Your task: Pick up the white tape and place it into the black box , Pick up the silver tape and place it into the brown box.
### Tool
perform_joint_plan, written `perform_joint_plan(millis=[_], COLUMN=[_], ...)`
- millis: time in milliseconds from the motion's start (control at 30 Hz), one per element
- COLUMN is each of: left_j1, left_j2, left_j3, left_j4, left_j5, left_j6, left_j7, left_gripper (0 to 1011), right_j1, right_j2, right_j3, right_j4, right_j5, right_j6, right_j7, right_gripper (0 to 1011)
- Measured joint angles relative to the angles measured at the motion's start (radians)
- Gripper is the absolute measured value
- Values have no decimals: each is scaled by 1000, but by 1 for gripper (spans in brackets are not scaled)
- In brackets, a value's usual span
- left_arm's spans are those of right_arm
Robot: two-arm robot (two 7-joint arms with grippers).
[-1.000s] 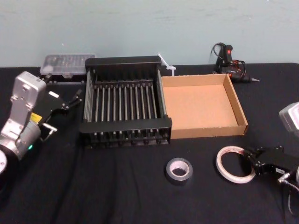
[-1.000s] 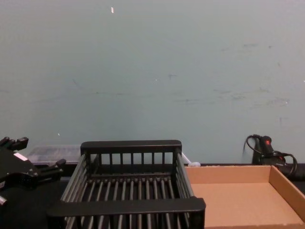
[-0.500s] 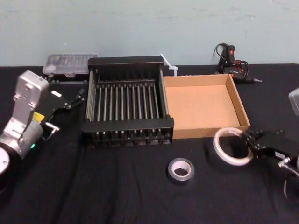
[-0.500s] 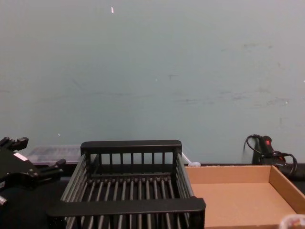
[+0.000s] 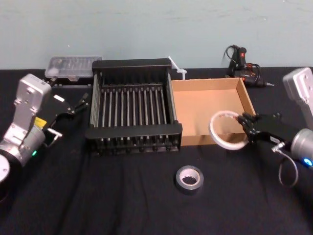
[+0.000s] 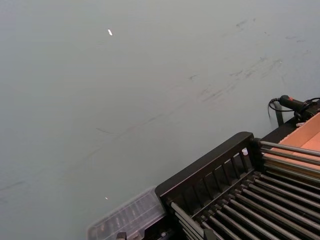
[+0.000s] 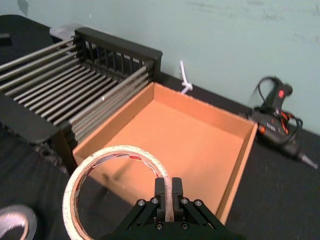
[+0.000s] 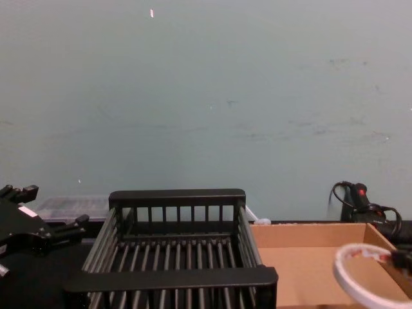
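The right gripper [image 5: 243, 123], clamped on the white tape [image 5: 212, 132], has raised it from the table at lower right to centre right, over the front wall of the brown box [image 5: 203, 105]. It must still travel left to the black box [image 5: 131, 131]. The silver tape [image 5: 190, 189] lies at lower centre, and the left gripper [image 5: 71, 110] is parked at left, fingers apart.

A clear plastic case [image 5: 72, 67] lies back left on the black cloth [image 5: 122, 208]; a glue gun [image 5: 242, 66] back right.
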State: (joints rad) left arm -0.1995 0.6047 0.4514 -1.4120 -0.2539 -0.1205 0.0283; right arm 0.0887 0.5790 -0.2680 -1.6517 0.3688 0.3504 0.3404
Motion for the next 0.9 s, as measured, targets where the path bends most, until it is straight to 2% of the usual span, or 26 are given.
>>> perform_joint_plan(millis=[467,900], left_j1=[0,0], left_j2=[0,0], left_j3=[0,0], left_j4=[0,0], left_j5=[0,0], left_j6=[0,0], left_j7=[0,0], left_gripper=[1001,1001], right_j1=[160,257], right_j2=[-84,-158], right_j3=[-82,-149], right_j4=[90,169], right_j5=[-74,-125], right_j6=[-31,-36], right_j7=[31,54], right_gripper=[87,87])
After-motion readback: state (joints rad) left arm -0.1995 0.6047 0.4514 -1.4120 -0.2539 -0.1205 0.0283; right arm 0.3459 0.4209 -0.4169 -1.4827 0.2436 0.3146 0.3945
